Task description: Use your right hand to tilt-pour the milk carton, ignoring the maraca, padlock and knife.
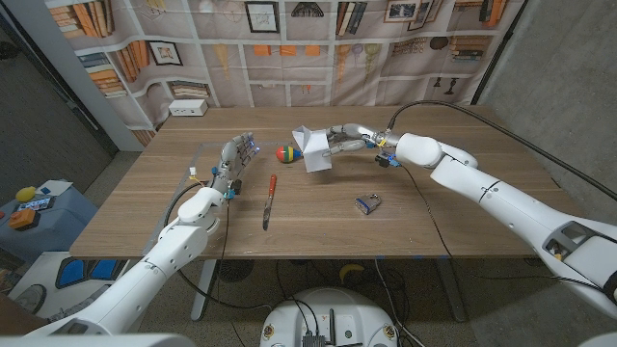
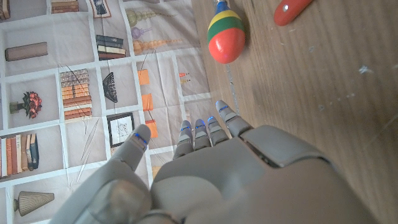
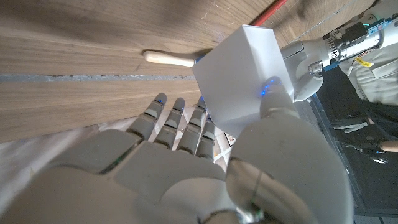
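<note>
Taking the knife (image 1: 269, 200) as my marker, with its red handle pointing away from me: nearest to me, off to its right, the padlock (image 1: 366, 203) lies on the wooden table (image 1: 463, 217). My left hand (image 1: 234, 161) stands just to the knife's left, holding nothing, its fingers (image 2: 205, 127) straight and lying close side by side, the thumb set apart. Beyond the knife's handle tip sits the striped maraca (image 1: 283, 153). Right of the maraca, farther back than the knife, my right hand (image 1: 339, 142) grips the white milk carton (image 1: 312, 150), thumb on one face and fingers wrapped round the other; the carton leans over, its gabled top toward the maraca.
</note>
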`<action>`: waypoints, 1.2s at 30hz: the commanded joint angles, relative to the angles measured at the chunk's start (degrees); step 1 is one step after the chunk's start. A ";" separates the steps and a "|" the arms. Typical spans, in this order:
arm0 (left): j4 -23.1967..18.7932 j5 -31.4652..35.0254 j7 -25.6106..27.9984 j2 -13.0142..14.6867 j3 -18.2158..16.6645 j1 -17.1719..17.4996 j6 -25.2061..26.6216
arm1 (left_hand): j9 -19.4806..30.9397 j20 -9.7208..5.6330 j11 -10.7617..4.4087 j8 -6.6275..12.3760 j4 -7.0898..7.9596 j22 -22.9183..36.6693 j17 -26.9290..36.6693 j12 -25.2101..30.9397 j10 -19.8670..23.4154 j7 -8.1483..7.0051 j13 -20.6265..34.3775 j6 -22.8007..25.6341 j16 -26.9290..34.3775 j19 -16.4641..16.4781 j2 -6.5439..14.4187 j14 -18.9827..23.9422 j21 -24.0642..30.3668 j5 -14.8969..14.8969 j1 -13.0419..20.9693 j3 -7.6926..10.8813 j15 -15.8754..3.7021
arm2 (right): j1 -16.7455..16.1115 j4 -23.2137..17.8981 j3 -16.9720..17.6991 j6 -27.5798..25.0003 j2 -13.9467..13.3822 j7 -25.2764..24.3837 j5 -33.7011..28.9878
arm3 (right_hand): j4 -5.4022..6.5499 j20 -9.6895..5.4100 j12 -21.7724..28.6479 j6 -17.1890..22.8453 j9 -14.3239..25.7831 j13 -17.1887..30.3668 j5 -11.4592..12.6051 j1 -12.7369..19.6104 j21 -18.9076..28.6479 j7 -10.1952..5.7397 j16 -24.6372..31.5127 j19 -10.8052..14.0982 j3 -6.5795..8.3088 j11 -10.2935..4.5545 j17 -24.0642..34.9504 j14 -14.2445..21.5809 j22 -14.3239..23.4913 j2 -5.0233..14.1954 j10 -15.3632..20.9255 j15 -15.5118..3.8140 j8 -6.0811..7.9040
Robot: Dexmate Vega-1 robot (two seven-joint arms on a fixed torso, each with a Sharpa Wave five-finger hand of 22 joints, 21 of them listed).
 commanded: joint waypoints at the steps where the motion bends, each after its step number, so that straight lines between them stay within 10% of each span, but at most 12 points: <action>1: -0.35 -0.24 -0.07 0.36 -0.23 0.35 0.20 | 0.19 -0.01 -0.17 0.20 -0.23 0.25 0.04 -0.02 -0.26 -0.16 0.14 0.49 0.21 -0.06 4.83 0.02 0.02 -0.12 0.38 0.26 -0.11 | -0.15 3.63 -2.02 2.79 2.23 -3.45 -3.08 | -0.12 0.15 -0.30 0.67 0.11 0.10 -0.12 -0.02 0.09 -0.44 0.06 -0.26 -0.37 0.28 0.23 -0.12 0.04 -0.64 -0.24 -0.36 0.04; 36: -0.52 -0.66 -0.32 0.82 -0.66 0.70 0.35 | 0.20 -0.05 -0.14 0.18 -0.19 0.25 0.05 0.00 -0.30 -0.24 0.14 0.62 0.21 -0.03 4.83 -0.01 0.06 -0.11 0.32 0.28 -0.13 | 2.16 13.48 -4.91 8.31 5.79 -6.49 -6.26 | -0.01 0.03 -1.40 -2.10 -0.04 0.42 -0.12 -1.29 -0.02 -1.39 -0.97 -1.21 -1.39 0.71 0.54 -2.64 0.06 -2.59 -2.99 0.27 -0.81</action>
